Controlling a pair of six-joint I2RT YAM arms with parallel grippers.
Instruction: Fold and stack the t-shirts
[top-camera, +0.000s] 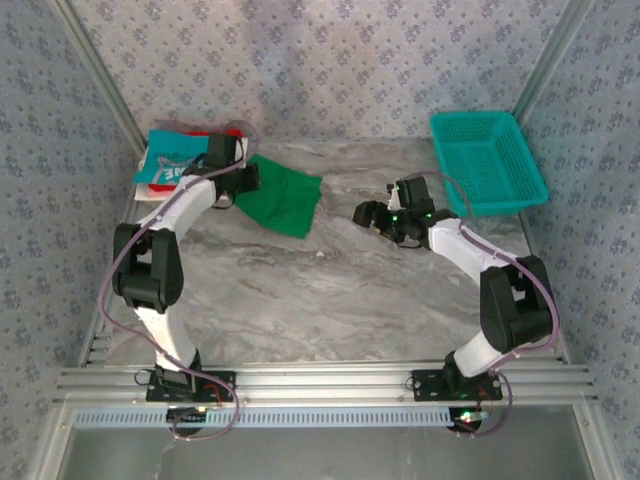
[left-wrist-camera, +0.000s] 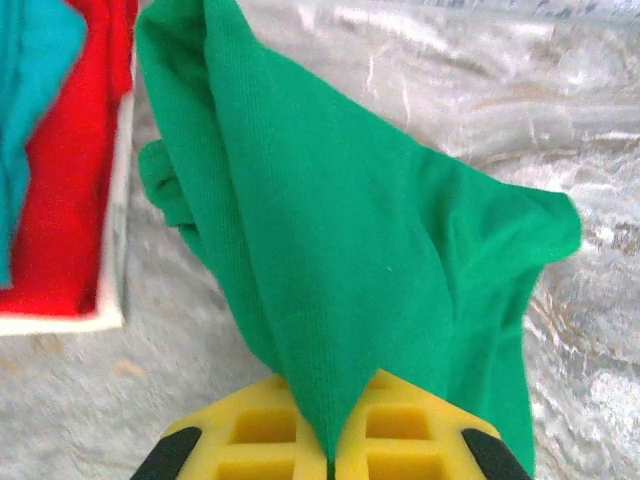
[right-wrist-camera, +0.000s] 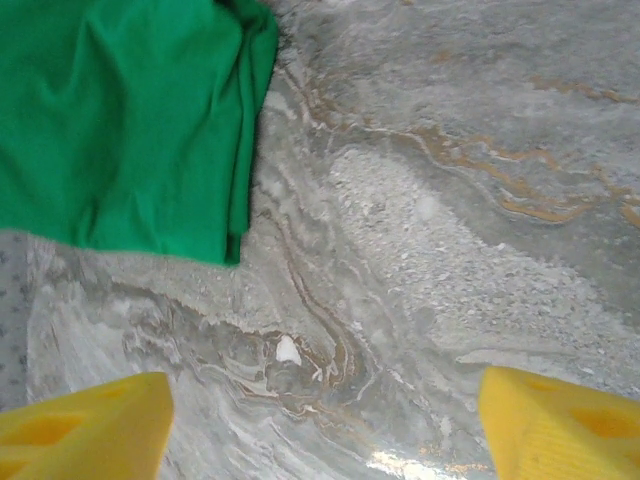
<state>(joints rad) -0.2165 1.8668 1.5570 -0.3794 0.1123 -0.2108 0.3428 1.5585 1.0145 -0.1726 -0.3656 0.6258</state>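
My left gripper (left-wrist-camera: 328, 458) pinches the one green t-shirt (left-wrist-camera: 350, 250). My right gripper (right-wrist-camera: 325, 400) is wide open. One basket (top-camera: 490, 160) nearby.

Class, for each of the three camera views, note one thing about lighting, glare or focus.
Top external: even, soft light, with faint shadows under the arms on the table. Left wrist: the green t-shirt shows its weave sharply, while the table behind it glares white at upper right. Right wrist: a small glare patch on the table near the bottom edge, and the yellow fingertips look soft.
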